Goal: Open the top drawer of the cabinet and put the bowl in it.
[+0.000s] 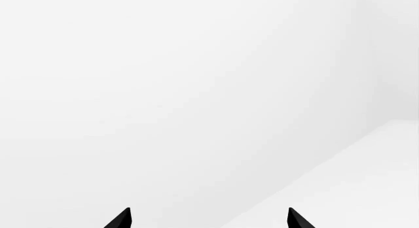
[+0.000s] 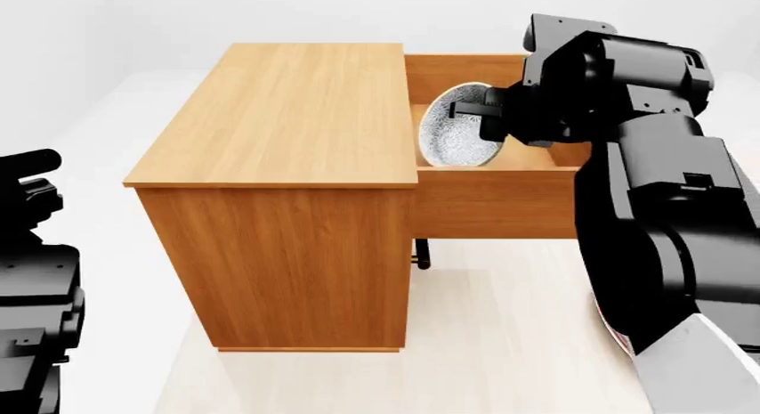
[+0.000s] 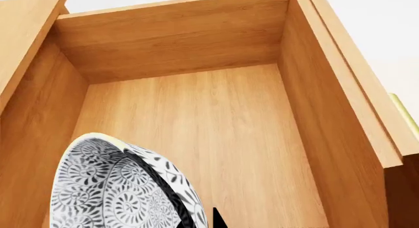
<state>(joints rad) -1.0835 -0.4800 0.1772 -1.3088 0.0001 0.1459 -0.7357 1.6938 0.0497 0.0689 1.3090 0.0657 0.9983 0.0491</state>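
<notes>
The bowl (image 2: 457, 129) is held tilted on its edge over the open top drawer (image 2: 493, 196), which is pulled out at the 3 o'clock side of the cabinet (image 2: 285, 120) in the head view. In the right wrist view the bowl (image 3: 111, 189) appears at about 7 o'clock, above the bare drawer floor, with its patterned inside turned to the camera. It cannot be told from the pictures if it already touches the floor.

The main risk is judged to be the release. Because the bowl is tilted and not level, it could roll, tip over or knock against the drawer wall nearest the cabinet body if it is let go from this height. A slip at the rim is also possible, since only a thin edge seems to be pinched.

The right gripper (image 2: 497, 120) is clenched on the bowl's rim, as far as can be seen. The right arm is bent over the drawer, with the wrist pointing down into it.

The left gripper (image 1: 208, 219) is spread apart and empty, pointing at a plain white background. The left arm is kept low at 9 o'clock, well apart from the cabinet.
</notes>
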